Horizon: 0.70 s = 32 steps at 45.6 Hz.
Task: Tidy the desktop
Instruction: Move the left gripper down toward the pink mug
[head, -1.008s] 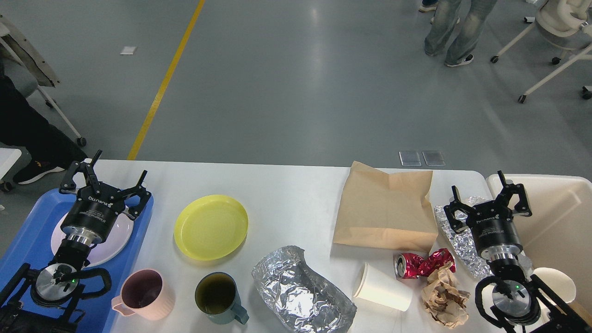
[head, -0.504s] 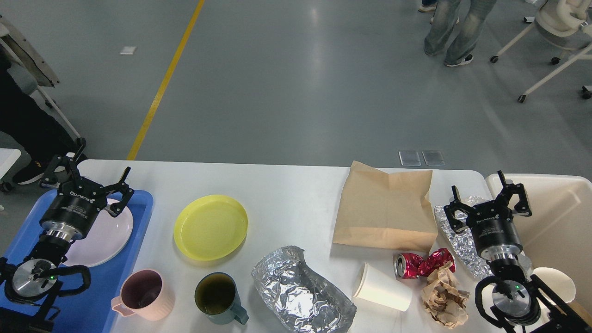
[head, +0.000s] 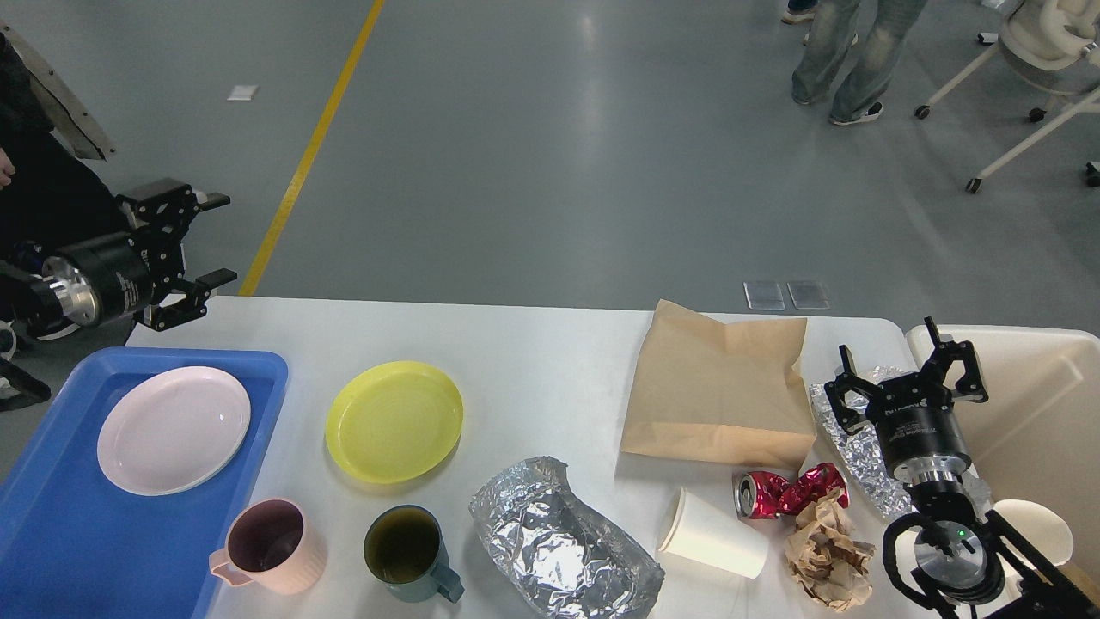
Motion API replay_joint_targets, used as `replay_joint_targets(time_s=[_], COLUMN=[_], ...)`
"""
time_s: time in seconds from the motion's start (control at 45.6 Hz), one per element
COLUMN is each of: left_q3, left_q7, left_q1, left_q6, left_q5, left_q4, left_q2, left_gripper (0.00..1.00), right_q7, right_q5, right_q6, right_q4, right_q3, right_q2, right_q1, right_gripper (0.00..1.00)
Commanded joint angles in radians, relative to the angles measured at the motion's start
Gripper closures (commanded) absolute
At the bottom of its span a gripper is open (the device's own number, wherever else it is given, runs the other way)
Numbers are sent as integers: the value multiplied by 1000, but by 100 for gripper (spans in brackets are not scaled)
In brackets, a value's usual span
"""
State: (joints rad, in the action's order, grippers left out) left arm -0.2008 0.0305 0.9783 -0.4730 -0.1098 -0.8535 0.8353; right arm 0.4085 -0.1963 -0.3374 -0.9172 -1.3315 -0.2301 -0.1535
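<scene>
Surface: the large white rounded-corner tabletop (head: 533, 361) is seen filling the lower half of the view.
Left hand (head: 204, 239): held in the air beyond the far left corner, fingers spread wide, nothing gripped.
Right hand (head: 902, 365): held above crumpled silver foil (head: 859, 447) near the right edge, fingers spread wide, nothing gripped.
Left edge: a pale pink round plate (head: 174, 429) is seen on a blue plastic tray (head: 77, 550).
Middle: a yellow round plate (head: 394, 420) is seen flat.
Right: a flat brown paper bag (head: 718, 387) is seen at the far edge.
</scene>
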Motion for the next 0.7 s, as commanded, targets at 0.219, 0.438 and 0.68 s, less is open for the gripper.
replay_joint_targets(time_s=[0.219,0.438,0.68], left_q3=[1133,1491,1596], left_q7=[8,-3,0], left_q1=[778,1144,1451], left_q6=[-68,-102,-298], left_q5=[-1,5,130], left_q4=[-54,-266,-499], left_q2=[-194,-447,-521], left_gripper=[3,3,5], right_q7=[1,1,1], right_q5=[0,0,0], right_q6=[0,0,0], right_q4=[0,0,0], right_q3=[0,0,0], right_q2=[0,0,0], right_q1=[0,0,0], right_gripper=[0,0,0])
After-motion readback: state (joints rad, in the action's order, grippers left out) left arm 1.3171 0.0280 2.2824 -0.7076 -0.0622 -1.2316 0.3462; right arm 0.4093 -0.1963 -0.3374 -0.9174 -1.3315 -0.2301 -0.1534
